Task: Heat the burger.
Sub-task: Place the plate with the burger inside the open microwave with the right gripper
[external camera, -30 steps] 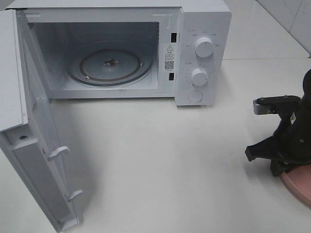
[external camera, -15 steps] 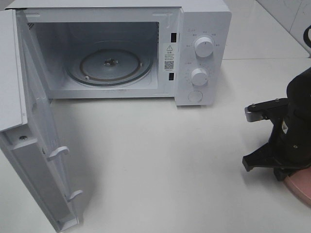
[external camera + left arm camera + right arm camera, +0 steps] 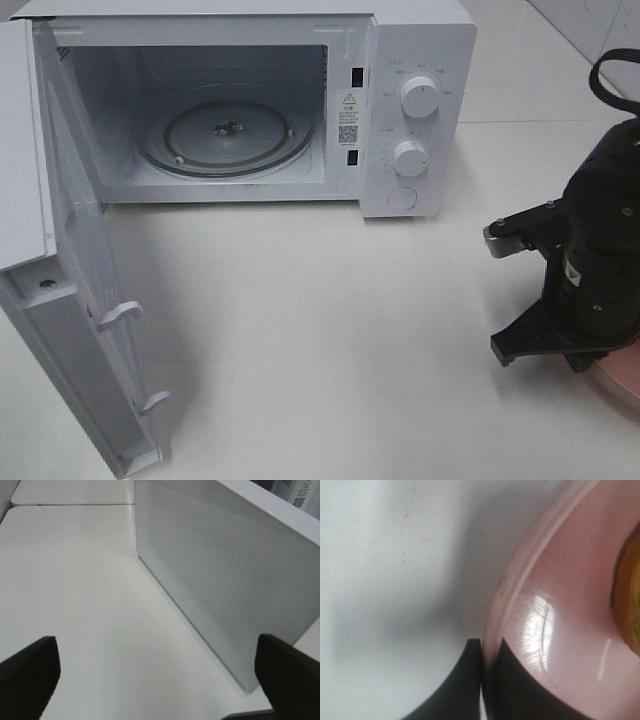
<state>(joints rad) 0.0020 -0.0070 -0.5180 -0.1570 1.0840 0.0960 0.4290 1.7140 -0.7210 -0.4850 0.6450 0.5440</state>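
One microwave [image 3: 420, 60] stands with its door [image 3: 75, 330] open; it has two knobs [image 3: 418, 97], one button [image 3: 402, 198] and one turntable [image 3: 225, 137]. One plate [image 3: 625, 375] at the table's right edge carries one burger [image 3: 629, 595]. Only an orange sliver shows, so I cannot tell its direction. The label [image 3: 348, 118] is too small to read. The right gripper [image 3: 488, 645] pinches the plate rim. The left gripper [image 3: 160, 680] is spread wide.

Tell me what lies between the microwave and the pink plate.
In the high view, bare white table runs from the microwave toward the plate. Only the right arm stands there, over the plate's rim.
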